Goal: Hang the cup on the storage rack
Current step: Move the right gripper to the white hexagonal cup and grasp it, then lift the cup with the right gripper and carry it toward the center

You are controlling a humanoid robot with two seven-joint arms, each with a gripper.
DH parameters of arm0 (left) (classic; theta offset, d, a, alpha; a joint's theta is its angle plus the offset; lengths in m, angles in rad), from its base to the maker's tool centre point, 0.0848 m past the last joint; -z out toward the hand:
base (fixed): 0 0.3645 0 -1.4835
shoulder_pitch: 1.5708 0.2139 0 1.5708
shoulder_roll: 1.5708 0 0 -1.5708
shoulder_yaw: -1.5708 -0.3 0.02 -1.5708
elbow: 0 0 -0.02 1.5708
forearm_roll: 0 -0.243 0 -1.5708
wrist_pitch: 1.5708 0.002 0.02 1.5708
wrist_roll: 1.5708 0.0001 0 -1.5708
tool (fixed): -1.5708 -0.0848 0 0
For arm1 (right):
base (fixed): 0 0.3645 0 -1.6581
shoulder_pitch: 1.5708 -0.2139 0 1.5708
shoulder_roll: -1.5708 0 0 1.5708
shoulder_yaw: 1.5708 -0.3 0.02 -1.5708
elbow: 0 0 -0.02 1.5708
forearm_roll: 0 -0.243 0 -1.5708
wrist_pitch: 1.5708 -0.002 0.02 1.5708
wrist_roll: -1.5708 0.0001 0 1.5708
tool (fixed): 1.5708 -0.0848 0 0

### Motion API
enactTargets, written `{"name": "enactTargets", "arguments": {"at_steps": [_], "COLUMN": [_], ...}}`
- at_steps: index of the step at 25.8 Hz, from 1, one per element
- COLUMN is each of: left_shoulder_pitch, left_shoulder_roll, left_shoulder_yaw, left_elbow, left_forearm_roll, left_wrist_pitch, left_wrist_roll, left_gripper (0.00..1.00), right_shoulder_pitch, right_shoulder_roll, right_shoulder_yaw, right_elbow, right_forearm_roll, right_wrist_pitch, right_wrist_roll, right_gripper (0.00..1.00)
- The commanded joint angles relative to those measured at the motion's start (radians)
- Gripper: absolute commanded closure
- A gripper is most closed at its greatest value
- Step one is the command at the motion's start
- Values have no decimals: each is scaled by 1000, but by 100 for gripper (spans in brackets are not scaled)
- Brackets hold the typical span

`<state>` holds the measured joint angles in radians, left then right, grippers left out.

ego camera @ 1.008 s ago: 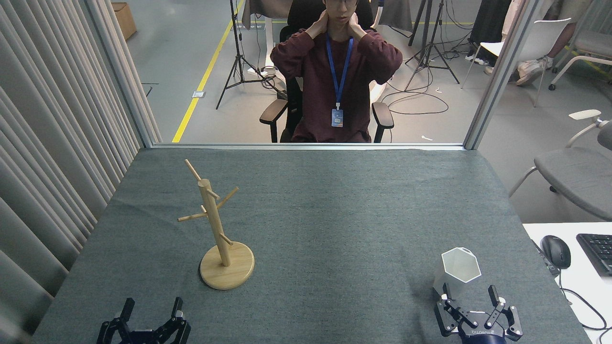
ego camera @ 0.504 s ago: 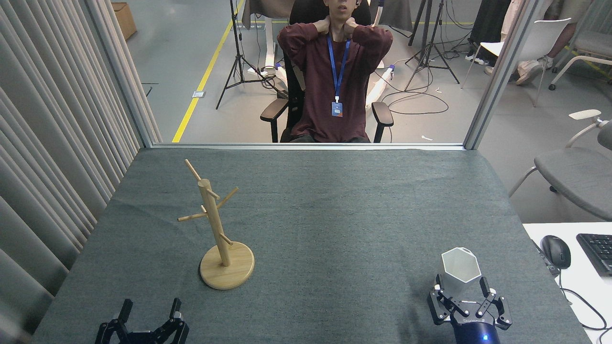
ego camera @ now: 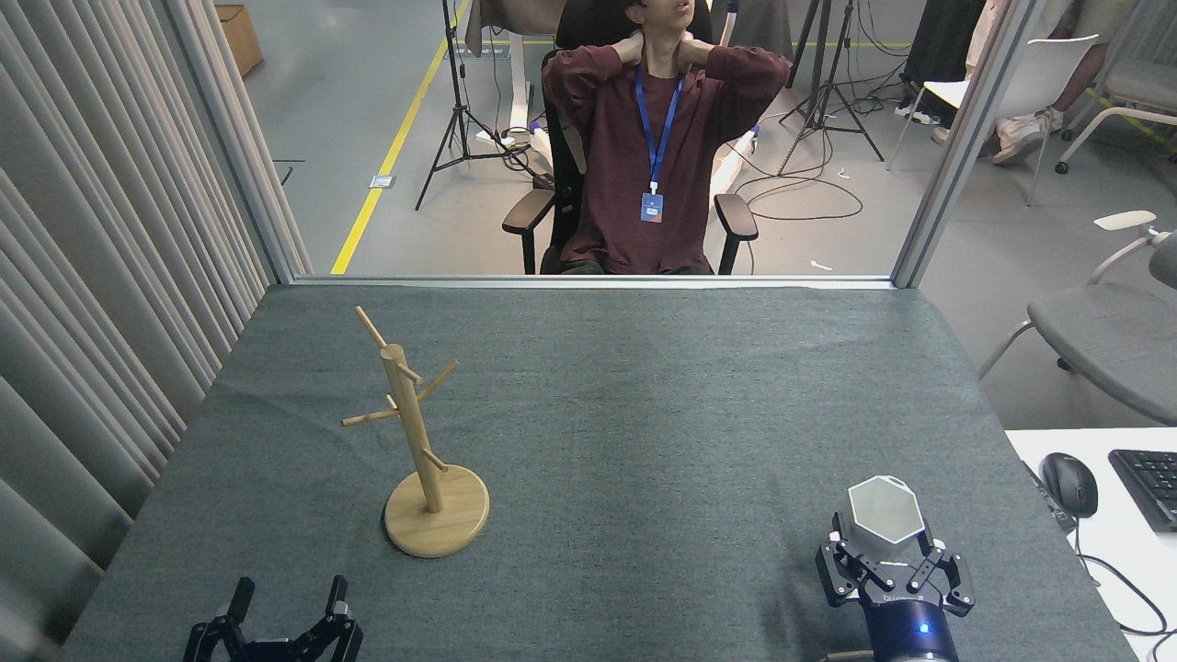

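My right gripper brackets the white cup at the table's near right, fingers apart, not clamped. Grasping step; next, close, lift, carry left to the storage rack.

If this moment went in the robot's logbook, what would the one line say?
phase: grasping | right gripper fingers around cup | left gripper open, idle | storage rack pegs bare

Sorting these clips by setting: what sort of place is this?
Probably a robotics lab or recording studio: tripod stands and loose cables on a floor with a yellow line, plus a cloth-covered test table behind a partition.
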<state>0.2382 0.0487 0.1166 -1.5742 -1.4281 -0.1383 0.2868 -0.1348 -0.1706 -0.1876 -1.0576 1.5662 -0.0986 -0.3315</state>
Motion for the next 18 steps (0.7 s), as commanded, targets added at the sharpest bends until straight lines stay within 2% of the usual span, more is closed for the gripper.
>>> {"name": "enactTargets", "arguments": {"at_steps": [1,2,6,12,18], "left_shoulder_pitch": [-5,-7,-14,-71,-131], "left_shoulder_roll": [-1,-3,-12,-3,-43], "left_shoulder_yaw": [0,0,-9,-167,-367], "left_elbow": [0,2,6,83,171], "left_forearm_roll": [0,0,1,-14,-238], "left_wrist_pitch": [0,0,0,-1,8], "left_wrist_roll": [31,52,95,86,80], "left_gripper": [0,0,0,1,1], "right_shoulder_pitch": [-11,-11,-5,53,104], "right_shoulder_roll": [-3,-6,2,13,100], "right_shoulder_yaw": [11,11,10,22,178], "right_elbow": [18,19,-16,-275,-427], "right_forearm_roll": [5,3,-5,-5,26], "right_wrist_pitch": [13,19,16,8,20], "right_wrist_roll": [2,2,-3,-4,-6], "right_gripper": [33,38,39,38,38]}}
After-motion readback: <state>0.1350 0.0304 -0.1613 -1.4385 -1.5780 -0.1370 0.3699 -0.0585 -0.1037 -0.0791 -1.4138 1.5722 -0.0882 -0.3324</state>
